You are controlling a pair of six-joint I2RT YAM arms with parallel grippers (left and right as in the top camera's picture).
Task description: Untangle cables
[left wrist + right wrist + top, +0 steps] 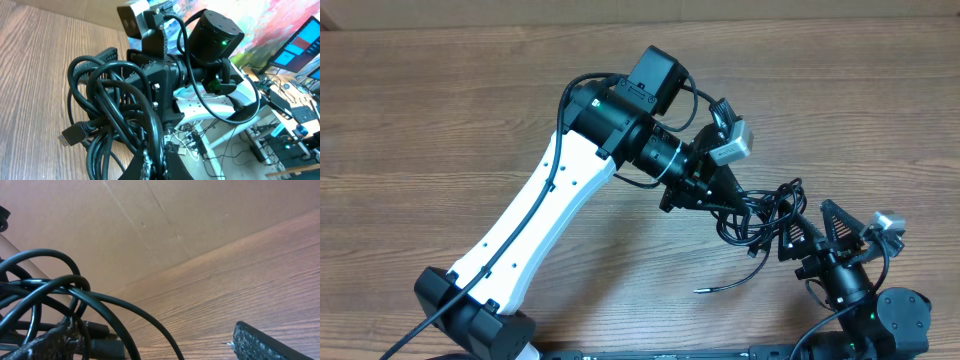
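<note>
Thin black flexible cables with small plug ends (pixel 765 212) were one tight knot, loops crossing every which way; no cord separated that I could see. One loose tail (pixel 725 285) trailed out toward the front. My read: early stage, nearly all the untangling was left to do. The knot sat right of centre over the brown wood-grain tabletop (pixel 440 120), between my two grippers. My left gripper (pixel 727 203) was clamped on a strand. My right gripper (pixel 810 228) stood wide apart, with loops draped by one finger (pixel 50 341), gripping nothing.

Glossy black cables (pixel 760 207), matt wood table (pixel 430 100)
</note>
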